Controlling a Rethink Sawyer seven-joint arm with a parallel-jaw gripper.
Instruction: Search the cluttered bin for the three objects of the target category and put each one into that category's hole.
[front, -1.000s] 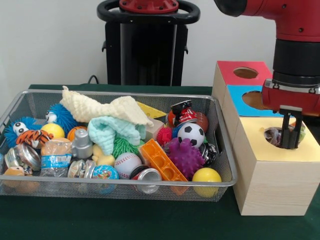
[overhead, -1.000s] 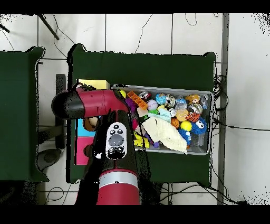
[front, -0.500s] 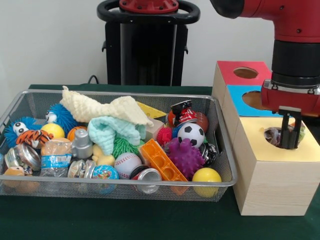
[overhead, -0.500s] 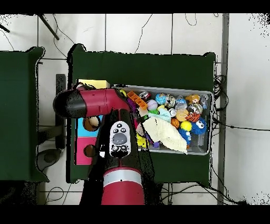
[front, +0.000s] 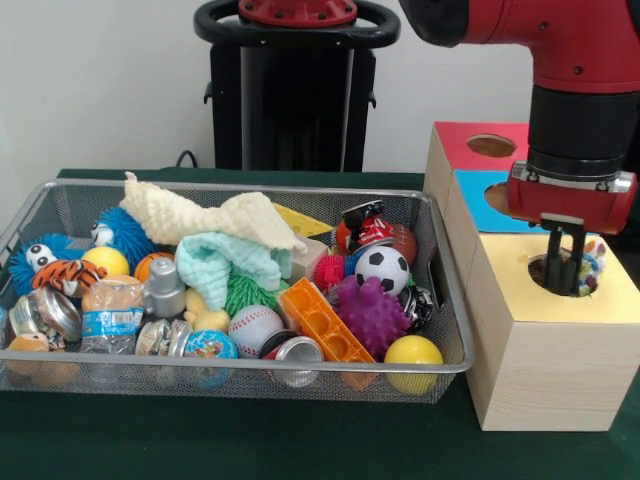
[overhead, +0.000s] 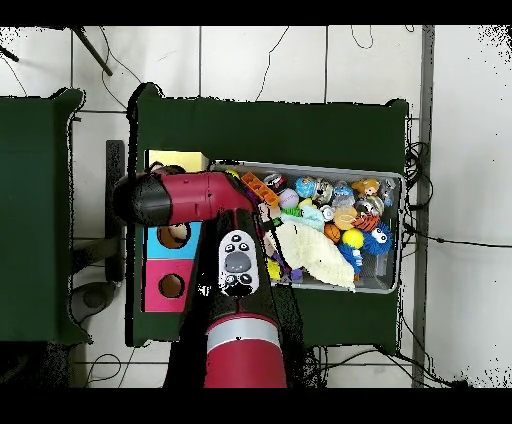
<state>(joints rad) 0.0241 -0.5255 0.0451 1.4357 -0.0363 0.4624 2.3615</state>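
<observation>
One black gripper (front: 566, 268) on the red and black arm (front: 570, 110) hangs at the round hole (front: 556, 273) in the yellow-topped wooden box (front: 545, 340); whether its fingers are parted or hold anything cannot be told. A multicoloured knobbly object (front: 594, 262) sits at the hole's edge, beside the gripper. Beside this box, the wire-mesh bin (front: 60, 205) of mixed toys stands on the green table (front: 230, 440).

**Table: green cloth, two items on it**

Table (front: 250, 440) is covered in dark green cloth. Wire mesh bin (front: 60, 205) sits on it, full of toys. Just beside the bin stands a wooden box (front: 540, 370) with yellow, blue and red top sections, one hole in each. In the overhead view the box (overhead: 160, 262) and bin (overhead: 392, 180) sit side by side.
</observation>
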